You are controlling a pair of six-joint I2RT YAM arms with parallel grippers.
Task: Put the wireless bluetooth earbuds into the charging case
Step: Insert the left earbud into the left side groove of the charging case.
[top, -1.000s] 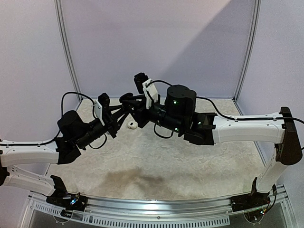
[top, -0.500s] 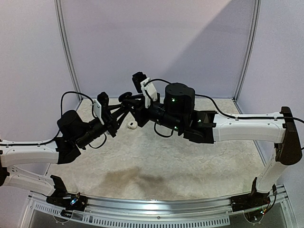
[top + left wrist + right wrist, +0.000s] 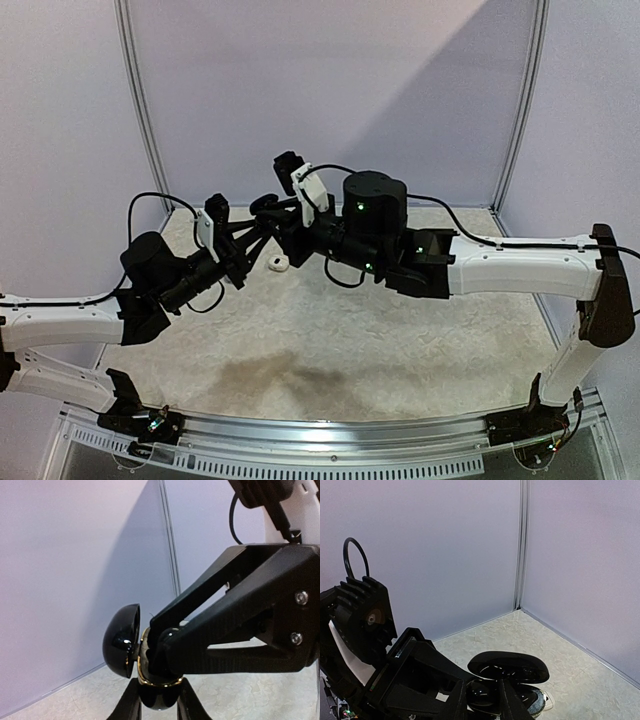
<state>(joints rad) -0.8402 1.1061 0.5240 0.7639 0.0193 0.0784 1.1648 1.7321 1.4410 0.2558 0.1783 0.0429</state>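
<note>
Left jaws pinching base of black charging case (image 3: pixel 158 696), held above the desk (image 3: pixel 400 340), lid (image 3: pixel 120 640) open at 9 o'clock. Right jaws in from 3 o'clock, tips close together at the case mouth; can't tell if an earbud is pinched. Top view shows small white piece (image 3: pixel 278 264) on desk, 6 o'clock of the case.

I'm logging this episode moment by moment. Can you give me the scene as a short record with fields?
case: black charging case, lid open, held up off the table
left gripper: shut on the case's base
right gripper: tips at the case's open mouth; what they hold is hidden
on table: one small white object
</note>
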